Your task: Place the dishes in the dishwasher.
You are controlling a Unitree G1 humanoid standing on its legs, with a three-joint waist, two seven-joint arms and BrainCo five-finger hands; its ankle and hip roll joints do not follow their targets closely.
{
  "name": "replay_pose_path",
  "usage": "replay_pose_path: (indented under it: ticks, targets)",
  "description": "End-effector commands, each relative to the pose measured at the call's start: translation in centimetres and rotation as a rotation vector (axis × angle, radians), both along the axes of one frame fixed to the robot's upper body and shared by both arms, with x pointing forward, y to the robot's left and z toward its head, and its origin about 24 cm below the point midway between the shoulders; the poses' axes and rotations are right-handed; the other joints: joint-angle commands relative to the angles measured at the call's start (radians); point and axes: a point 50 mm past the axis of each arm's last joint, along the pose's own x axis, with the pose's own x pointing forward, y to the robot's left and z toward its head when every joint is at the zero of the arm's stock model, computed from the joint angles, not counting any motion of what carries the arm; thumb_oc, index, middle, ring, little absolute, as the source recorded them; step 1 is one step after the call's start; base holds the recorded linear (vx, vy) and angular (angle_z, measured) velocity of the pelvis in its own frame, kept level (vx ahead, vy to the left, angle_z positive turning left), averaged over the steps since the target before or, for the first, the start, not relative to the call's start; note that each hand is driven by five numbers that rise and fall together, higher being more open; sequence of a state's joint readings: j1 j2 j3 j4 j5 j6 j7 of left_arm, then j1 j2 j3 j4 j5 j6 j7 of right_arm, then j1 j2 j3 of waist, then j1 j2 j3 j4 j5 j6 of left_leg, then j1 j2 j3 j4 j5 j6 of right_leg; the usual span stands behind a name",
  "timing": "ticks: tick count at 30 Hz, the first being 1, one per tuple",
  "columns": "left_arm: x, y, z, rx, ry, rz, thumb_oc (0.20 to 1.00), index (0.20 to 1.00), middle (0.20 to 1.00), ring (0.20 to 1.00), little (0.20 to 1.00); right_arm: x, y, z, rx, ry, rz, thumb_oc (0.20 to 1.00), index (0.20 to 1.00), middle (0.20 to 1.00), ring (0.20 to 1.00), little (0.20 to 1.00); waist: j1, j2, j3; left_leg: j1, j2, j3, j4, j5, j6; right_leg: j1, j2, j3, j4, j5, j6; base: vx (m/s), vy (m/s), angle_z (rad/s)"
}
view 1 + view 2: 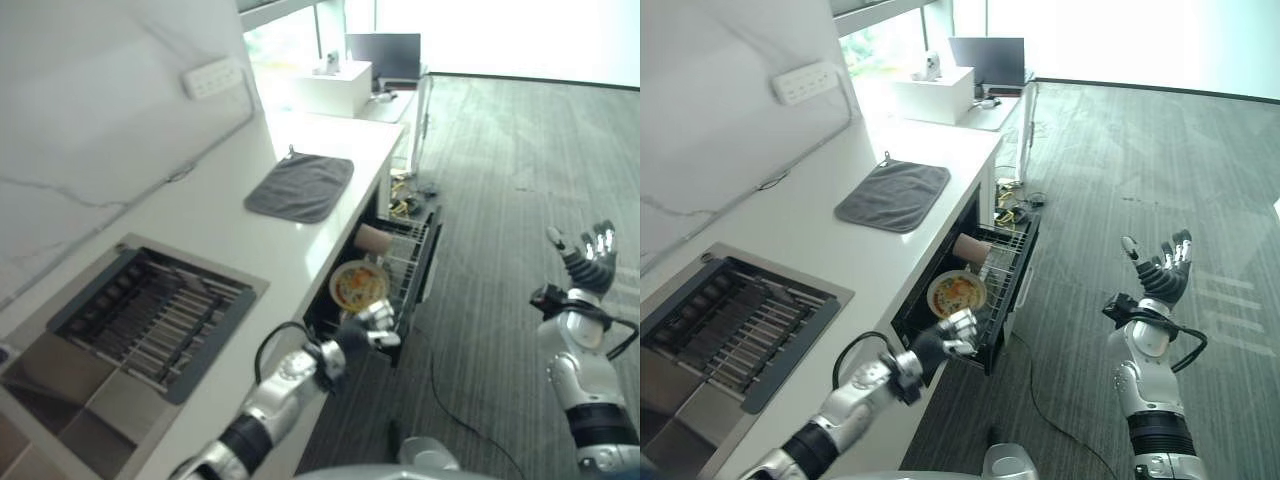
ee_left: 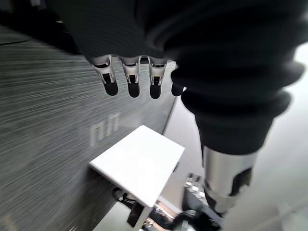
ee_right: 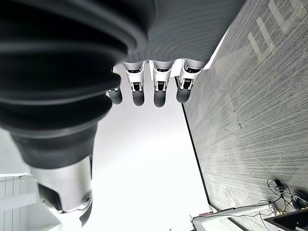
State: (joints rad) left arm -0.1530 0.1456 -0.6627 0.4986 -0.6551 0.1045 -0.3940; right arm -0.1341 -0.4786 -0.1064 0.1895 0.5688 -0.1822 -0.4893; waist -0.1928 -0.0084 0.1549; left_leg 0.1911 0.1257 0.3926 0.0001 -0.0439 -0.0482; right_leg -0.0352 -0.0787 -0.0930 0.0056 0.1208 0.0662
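Left hand: the left hand point(image 1: 368, 330) sits at the front edge of the pulled-out rack point(image 1: 412, 262), fingers relaxed and loosely straight, nothing between them; its wrist view shows the fingertips point(image 2: 131, 87) in a free row over the floor.
Right hand: the right hand point(image 1: 1164, 270) is raised over the floor point(image 1: 500, 180), well apart from the rack, fingers spread and pointing up, holding nothing; in its wrist view the fingertips point(image 3: 160, 95) hang free.
Plate: a round plate point(image 1: 359, 284) with an orange and yellow pattern stands tilted in the rack, just beyond the left hand's fingers; whether they touch it cannot be told.
Cup: a tan cup point(image 1: 373, 239) lies on its side in the rack, further from the left hand than the plate, toward the back.
Rack: wire, drawn out from under the counter point(image 1: 220, 200) over the floor, between the two hands but much nearer the left.
Cloth: a grey cloth point(image 1: 300, 186) lies flat on the counter, beyond the left hand and above the rack opening.
Sink: a sink point(image 1: 70, 375) with a dark slatted tray point(image 1: 150, 312) is set in the counter on the left arm's outer side.
Box: a white box point(image 1: 335, 88) stands at the far end of the counter, well beyond both hands.
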Motion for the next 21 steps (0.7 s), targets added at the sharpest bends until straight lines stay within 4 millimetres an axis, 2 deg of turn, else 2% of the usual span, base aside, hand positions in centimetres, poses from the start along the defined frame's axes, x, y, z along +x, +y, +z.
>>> replay_pose_path:
  ticks: [1,4,7,8,9,13,17,19,21]
  targets:
    - [0.4,0.4,-0.5,0.07,0.037,0.054,1.0,1.0,1.0,1.0,1.0,1.4,0.2,3.5,-0.023,-0.145,0.062,1.0,1.0,1.0,1.0,1.0,0.008,-0.022,0.011,-0.019,0.053,-0.009,0.153,-0.094,-0.02,0.125,-0.042,-0.007,0.019,-0.144,0.058,0.06,0.005,-0.09]
    - [-1.6,1.7,-4.2,0.22,0.189,0.119,1.0,1.0,1.0,1.0,1.0,1.4,0.7,3.6,-0.046,-0.142,0.1,1.0,1.0,1.0,1.0,1.0,0.005,-0.028,0.015,-0.028,0.059,-0.004,0.16,-0.086,-0.026,0.118,-0.039,-0.004,0.017,-0.145,0.052,0.05,0.032,0.02]
    - [-2.9,3.2,-6.2,0.34,0.24,0.148,1.0,1.0,1.0,1.0,1.0,1.4,0.7,4.1,-0.061,-0.147,0.115,1.0,1.0,1.0,1.0,1.0,0.013,-0.033,0.021,-0.038,0.062,-0.006,0.164,-0.083,-0.031,0.116,-0.04,-0.011,0.012,-0.144,0.05,0.05,0.031,0.09]
    - [-5.6,6.8,-8.9,0.56,0.347,0.241,1.0,1.0,1.0,1.0,1.0,1.4,0.3,5.3,-0.077,-0.162,0.118,1.0,1.0,1.0,1.0,1.0,0.053,-0.049,0.03,-0.057,0.07,-0.024,0.147,-0.078,-0.043,0.114,-0.046,-0.048,-0.006,-0.143,0.051,0.05,0.006,0.13]
    - [-5.9,7.2,-9.1,0.582,0.352,0.248,1.0,1.0,1.0,1.0,1.0,1.4,0.3,5.3,-0.078,-0.163,0.115,1.0,1.0,1.0,1.0,1.0,0.057,-0.05,0.03,-0.059,0.072,-0.027,0.145,-0.077,-0.044,0.114,-0.046,-0.052,-0.007,-0.144,0.051,0.06,0.004,0.15]
    - [-9.2,11.8,-10.9,0.821,0.439,0.368,1.0,1.0,1.0,1.0,1.0,1.3,-0.2,5.8,-0.075,-0.159,0.125,1.0,1.0,1.0,1.0,1.0,0.105,-0.058,0.032,-0.072,0.091,-0.056,0.112,-0.046,-0.066,0.124,-0.042,-0.098,-0.023,-0.152,0.049,0.06,-0.004,0.63]
    - [-11.6,15.4,-11.3,0.929,0.522,0.537,1.0,1.0,1.0,1.0,1.0,1.0,-0.4,5.2,-0.037,-0.15,0.137,1.0,1.0,1.0,1.0,1.0,0.144,-0.052,0.034,-0.081,0.119,-0.088,0.08,-0.003,-0.093,0.142,-0.034,-0.138,-0.025,-0.168,0.043,0.09,0.039,0.36]
    - [-12.4,16.4,-11.3,0.96,0.539,0.582,1.0,1.0,1.0,1.0,1.0,0.9,-0.7,4.6,-0.01,-0.159,0.086,1.0,1.0,1.0,1.0,1.0,0.169,-0.044,0.04,-0.093,0.128,-0.114,0.071,0.016,-0.102,0.149,-0.032,-0.155,-0.023,-0.177,0.039,0.06,0.076,0.36]
    - [-12.8,16.8,-11.4,0.98,0.541,0.593,1.0,1.0,1.0,1.0,1.0,0.7,-1.7,4.4,-0.085,-0.14,-0.035,1.0,1.0,1.0,1.0,1.0,0.186,-0.036,0.044,-0.104,0.133,-0.135,0.063,0.029,-0.109,0.152,-0.031,-0.169,-0.02,-0.184,0.04,0.04,0.065,0.31]
